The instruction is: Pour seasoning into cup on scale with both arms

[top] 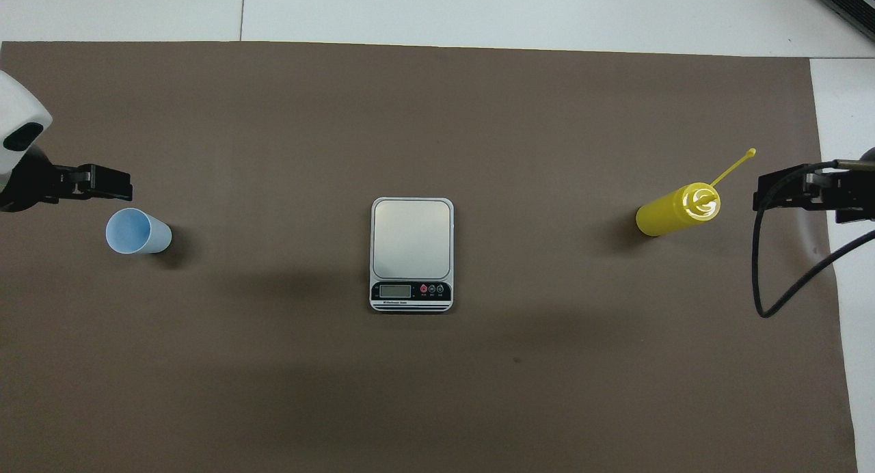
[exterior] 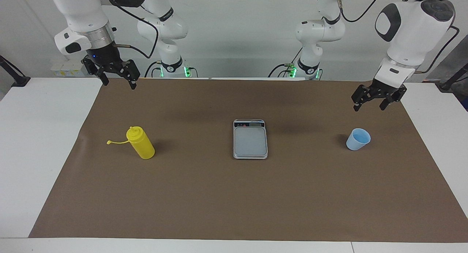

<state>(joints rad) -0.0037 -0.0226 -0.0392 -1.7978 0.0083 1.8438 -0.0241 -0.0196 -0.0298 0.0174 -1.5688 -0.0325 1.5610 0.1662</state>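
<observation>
The yellow seasoning bottle [exterior: 140,143] [top: 673,212] stands upright on the mat toward the right arm's end, its cap strap sticking out sideways. The silver-grey scale [exterior: 250,139] [top: 411,251] lies mid-table with nothing on its plate. The light-blue cup [exterior: 358,139] [top: 137,231] stands on the mat toward the left arm's end. My left gripper [exterior: 368,107] [top: 113,184] hangs open in the air over the mat just beside the cup, not touching it. My right gripper [exterior: 120,84] [top: 786,189] is open and empty, raised over the mat's edge near the bottle.
A brown mat [exterior: 234,201] covers most of the white table [exterior: 36,136]. A black cable [top: 772,302] loops down from the right arm over the mat's end.
</observation>
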